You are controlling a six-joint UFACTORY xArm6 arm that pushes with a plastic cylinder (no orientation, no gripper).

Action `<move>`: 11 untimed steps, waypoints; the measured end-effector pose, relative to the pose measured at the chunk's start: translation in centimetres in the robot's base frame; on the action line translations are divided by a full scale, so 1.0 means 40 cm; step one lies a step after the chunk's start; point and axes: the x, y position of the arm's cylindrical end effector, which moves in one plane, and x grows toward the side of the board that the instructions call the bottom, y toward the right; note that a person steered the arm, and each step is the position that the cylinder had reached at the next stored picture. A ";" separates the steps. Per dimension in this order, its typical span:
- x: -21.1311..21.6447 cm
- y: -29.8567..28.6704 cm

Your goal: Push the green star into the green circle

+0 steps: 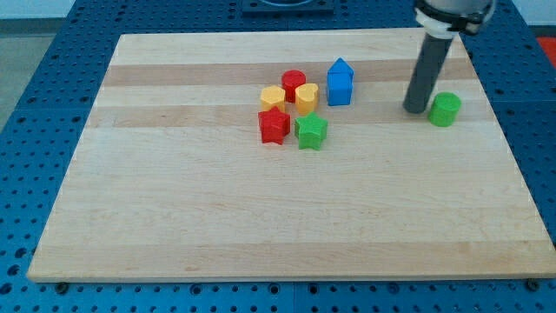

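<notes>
The small green star block [311,131] sits on the light wooden desk [261,217], a bit above the middle and a little toward the view's right of centre. It is at the bottom right of a little bunch of blocks. A red star block [274,125] is just beside it on the view's left. Right above the green star is a yellow heart-like block [306,96]. A yellow block with flat sides [273,96] is left of that one, and a round red block sits at the top of the bunch. A blue block shaped like a little house [340,83] stands just to the view's right of the bunch.

The round green circle block [445,109] is well apart from the green star, over near the view's right edge of the desk.

My tip [416,109] is the bottom end of a straight dark rod. It is down on the desk just beside the green circle, on its left side, very close. I cannot tell if they touch. My tip is far from the green star.

There is no pincer on this arm, only the rod, so nothing is being gripped.

A blue board with many small holes [35,104] lies under the desk.
</notes>
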 end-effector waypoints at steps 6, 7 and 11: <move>0.076 -0.521; 0.124 -0.562; 0.136 -0.322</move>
